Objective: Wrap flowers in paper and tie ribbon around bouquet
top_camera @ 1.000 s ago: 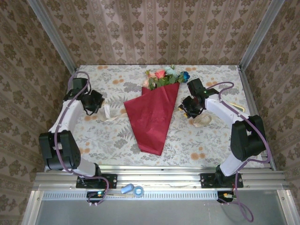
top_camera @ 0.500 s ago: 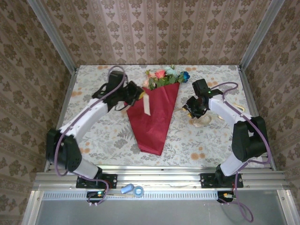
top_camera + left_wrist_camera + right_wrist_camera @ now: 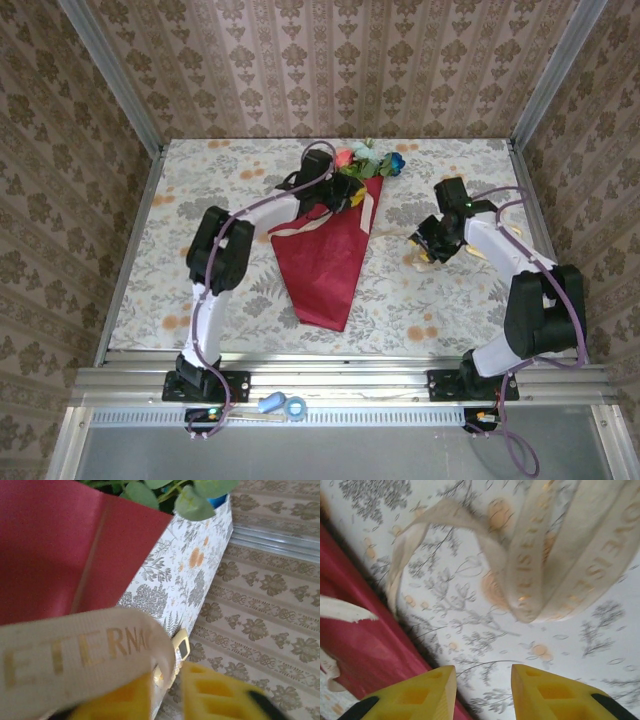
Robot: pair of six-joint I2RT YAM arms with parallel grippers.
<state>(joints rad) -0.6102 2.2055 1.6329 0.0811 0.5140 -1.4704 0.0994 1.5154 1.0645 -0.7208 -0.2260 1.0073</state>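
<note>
1. Reaching across the table (image 3: 225, 290), the left gripper (image 3: 335, 197) sits over the wide end of the bouquet (image 3: 325, 265), just below the flowers (image 3: 365, 160).
2. Its yellow fingers (image 3: 215, 695) stand parted with a clear gap. The ribbon (image 3: 85, 652) drapes over one finger and curls down at that gap, lying loose rather than pinched.
3. The ribbon carries gold lettering. Behind it is the red paper (image 3: 45, 545), marked by one straight crease, with green leaves (image 3: 192, 500) at its upper edge.
4. From above, a cream strip of ribbon crosses the upper part of the paper, running from its left edge toward the left gripper.
5. The bouquet lies flat at mid-table, with its pointed tip toward the arms' bases and its blooms toward the far wall.
6. The right gripper (image 3: 437, 240) hovers to the right of the bouquet, apart from it, above a bunched stretch of ribbon.
7. Its fingers are released with nothing between them, and bare table shows through the gap.
8. Ahead of them in the right wrist view the ribbon forms a loop. One strand trails off toward the paper's edge at the left. Whether that loop rests on the table or is lifted off it, I cannot tell.
</note>
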